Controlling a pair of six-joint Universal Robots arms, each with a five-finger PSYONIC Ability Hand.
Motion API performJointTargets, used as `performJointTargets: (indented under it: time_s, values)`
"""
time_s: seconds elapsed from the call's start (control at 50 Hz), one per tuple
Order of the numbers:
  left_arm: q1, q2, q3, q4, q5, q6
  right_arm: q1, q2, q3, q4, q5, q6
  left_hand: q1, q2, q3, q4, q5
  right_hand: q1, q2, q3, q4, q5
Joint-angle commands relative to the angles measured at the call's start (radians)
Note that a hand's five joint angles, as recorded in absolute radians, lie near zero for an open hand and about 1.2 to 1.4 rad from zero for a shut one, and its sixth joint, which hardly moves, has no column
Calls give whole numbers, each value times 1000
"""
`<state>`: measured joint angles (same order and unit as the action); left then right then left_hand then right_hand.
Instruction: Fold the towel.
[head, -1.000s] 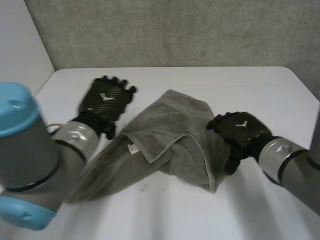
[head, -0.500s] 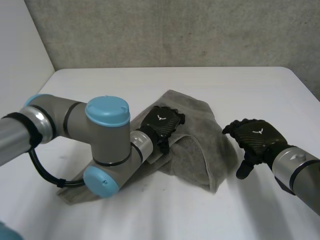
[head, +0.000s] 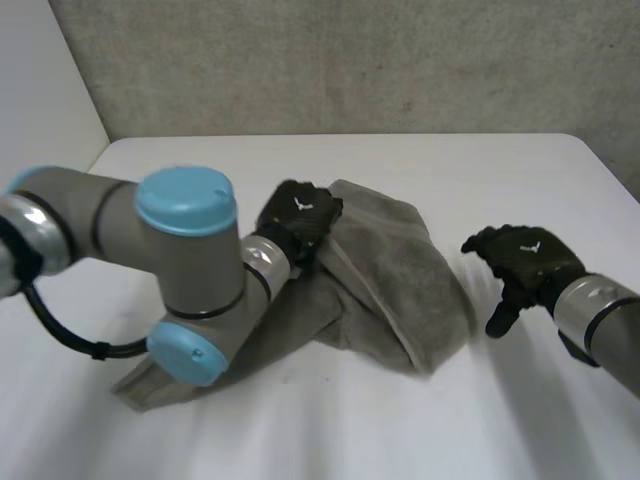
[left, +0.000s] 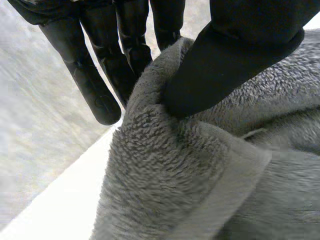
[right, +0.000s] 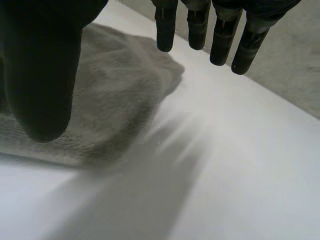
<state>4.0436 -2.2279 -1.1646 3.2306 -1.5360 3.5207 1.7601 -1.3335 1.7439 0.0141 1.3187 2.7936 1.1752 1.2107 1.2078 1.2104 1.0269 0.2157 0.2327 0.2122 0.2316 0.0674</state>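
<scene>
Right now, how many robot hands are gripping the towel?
1. The left hand pinches a towel fold between thumb and fingers; the right hand hangs open beside the towel, apart.

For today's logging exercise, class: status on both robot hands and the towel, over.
Left robot hand pinching the towel. Right robot hand open, beside it. Cloth bunched, fold unfinished. Nothing blocking.

Right hand (right: 40, 65) (fingers straight, empty) near towel (right: 115, 100)
</scene>
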Motion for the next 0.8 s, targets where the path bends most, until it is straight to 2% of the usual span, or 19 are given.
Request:
performJointTargets:
  time_s: [0.02, 0.1, 0.14, 0.16, 0.18, 0.2, 0.24, 0.28, 0.36, 0.42, 0.46, 0.48, 0.54, 0.62, 0.68, 0.72, 0.8]
  values:
    - [48, 223, -84, -3, -6, 127, -8, 37, -96, 70, -70, 27, 221, 186, 188, 186, 195, -41, -58, -38, -57, -67]
    - [71, 382, -107, -6, -6, 127, -5, 42, -129, 116, -134, 92, 221, 186, 188, 186, 195, -41, -58, -38, -57, -67]
    - [74, 424, -110, -9, -4, 127, -2, 54, -159, 135, -224, 154, 221, 186, 188, 186, 195, -41, -58, -38, -57, -67]
    - [78, 463, -113, -14, -4, 127, -2, 54, -159, 135, -225, 155, 221, 186, 188, 186, 195, -41, -58, -38, -57, -67]
    - [78, 464, -113, -14, -4, 127, -1, 69, -168, 135, -272, 173, 221, 186, 188, 186, 195, -41, -58, -38, -57, -67]
    - [83, 502, -116, -23, -3, 127, -1, 70, -169, 135, -272, 173, 221, 186, 188, 186, 195, -41, -58, -38, -57, -67]
    - [86, 537, -121, -34, -3, 126, 5, 99, -187, 132, -343, 193, 221, 186, 188, 186, 195, -41, -58, -38, -57, -67]
    - [86, 564, -127, -46, -3, 124, 10, 115, -201, 126, -358, 196, 221, 186, 188, 186, 195, -41, -58, -38, -57, -67]
    - [86, 626, -148, -75, -1, 121, 35, 174, -250, 99, -337, 241, 221, 186, 188, 186, 195, -41, -58, -38, -57, -67]
    - [86, 663, -170, -81, -1, 121, 82, 251, -317, 55, -285, 330, 221, 186, 188, 186, 195, -41, -58, -38, -57, -67]
    - [86, 678, -182, -80, -1, 122, 107, 313, -378, 9, -213, 406, 221, 186, 188, 186, 195, -41, -58, -38, -57, -67]
    - [86, 692, -191, -80, -1, 122, 107, 313, -379, 9, -213, 406, 221, 186, 188, 186, 195, -41, -58, -38, -57, -67]
    - [87, 706, -196, -81, -1, 122, 116, 350, -426, -26, -135, 443, 221, 186, 188, 186, 195, -41, -58, -38, -57, -67]
    - [94, 729, -213, -83, -1, 122, 122, 337, -422, -39, -53, 466, 221, 186, 188, 186, 195, -41, -58, -38, -57, -67]
    - [118, 748, -228, -83, 0, 122, 122, 317, -406, -45, -33, 481, 221, 186, 188, 186, 195, -41, -58, -38, -57, -67]
    - [130, 751, -236, -83, 0, 122, 108, 259, -356, -77, 6, 533, 221, 186, 188, 186, 195, -41, -58, -38, -57, -67]
    - [158, 752, -253, -83, 4, 121, 108, 231, -323, -102, 13, 586, 221, 186, 188, 186, 195, -41, -58, -38, -57, -67]
